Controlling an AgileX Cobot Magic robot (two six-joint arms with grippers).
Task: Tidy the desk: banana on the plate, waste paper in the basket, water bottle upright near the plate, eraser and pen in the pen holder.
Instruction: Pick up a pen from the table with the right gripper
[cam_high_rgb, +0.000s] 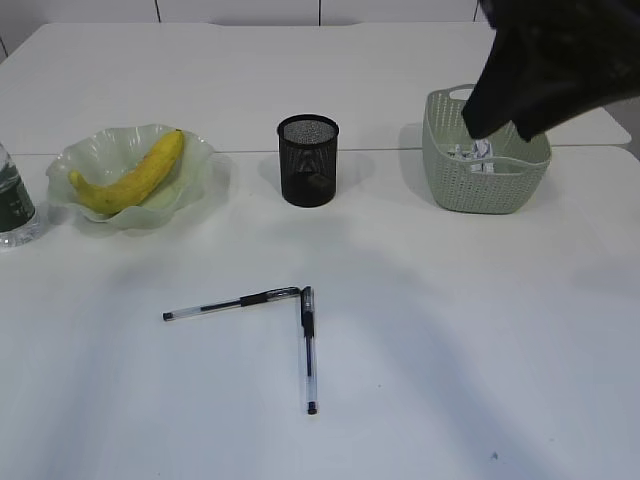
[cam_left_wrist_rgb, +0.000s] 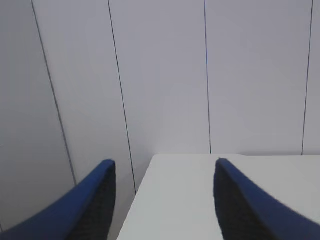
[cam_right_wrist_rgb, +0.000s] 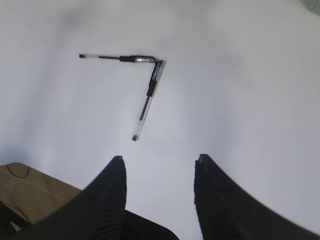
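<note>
Right wrist view gives us the right gripper (cam_right_wrist_rgb: 159, 167) at the bottom of the frame: two black ribbed fingers (cam_right_wrist_rgb: 112, 187) standing apart with nothing between them, above bare white desk (cam_right_wrist_rgb: 240, 100). Beyond the fingertips, in the upper middle, we see two slim pens (cam_right_wrist_rgb: 146, 95) with clear barrels and black grips lying flat, their ends meeting to form an L shape. A brown patch occupies the lower left corner; we cannot identify it.

In the left wrist view we find the left gripper (cam_left_wrist_rgb: 165, 172), two blue fingers with dark textured pads, likewise parted and empty, facing a pale panelled wall (cam_left_wrist_rgb: 160, 75) over a desk corner.

In the exterior view, we locate the black mesh pen holder (cam_high_rgb: 308, 160), a cylinder, at upper centre. At the upper left, the curved yellow banana (cam_high_rgb: 130, 176) lies in the translucent pale green plate (cam_high_rgb: 205, 160) with its ruffled rim. The water bottle (cam_high_rgb: 14, 205), clear with a dark label, stands at the left edge just beside the plate. At the upper right, the sage green woven-look basket (cam_high_rgb: 480, 185) contains crumpled white paper (cam_high_rgb: 472, 152), partly hidden by a dark arm (cam_high_rgb: 550, 60).
</note>
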